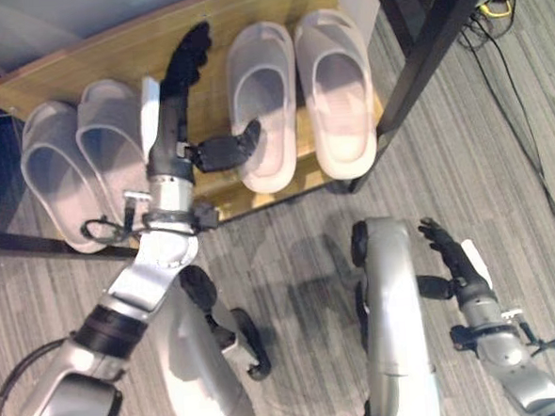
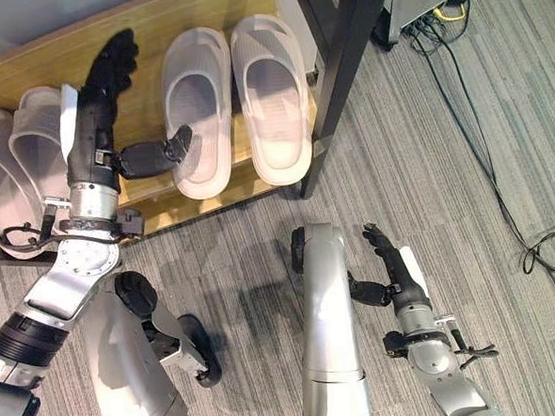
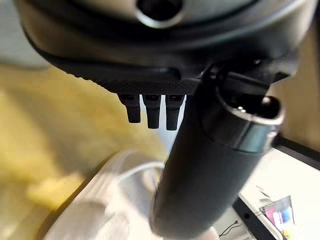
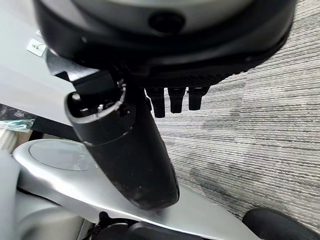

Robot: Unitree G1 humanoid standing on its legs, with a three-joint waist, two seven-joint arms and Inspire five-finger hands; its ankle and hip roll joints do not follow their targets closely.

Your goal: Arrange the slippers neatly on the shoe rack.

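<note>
Four pale slippers sit on the wooden shoe rack (image 1: 108,50), toes pointing to the back, in two pairs. The left pair (image 1: 77,159) lies side by side at the left end, and the heels hang a little past the front edge. The right pair (image 1: 301,91) lies side by side too, near the black table leg (image 1: 428,43). The left hand (image 1: 178,91) is stretched out flat over the bare wood between the two pairs, fingers straight and holding nothing. Its thumb (image 1: 231,149) sticks out sideways and reaches over the open foot bed of the nearest slipper (image 1: 262,105). I think it is there to nudge that slipper straight, so the pair lines up. The right hand (image 1: 450,249) hangs low over the grey carpet (image 1: 500,147), open and empty, just waiting. The slippers look soft, smooth and rubbery, with round toes and a wide strap over the top. The rack is flat, shiny, yellow-brown wood. The carpet has thin stripes
</note>
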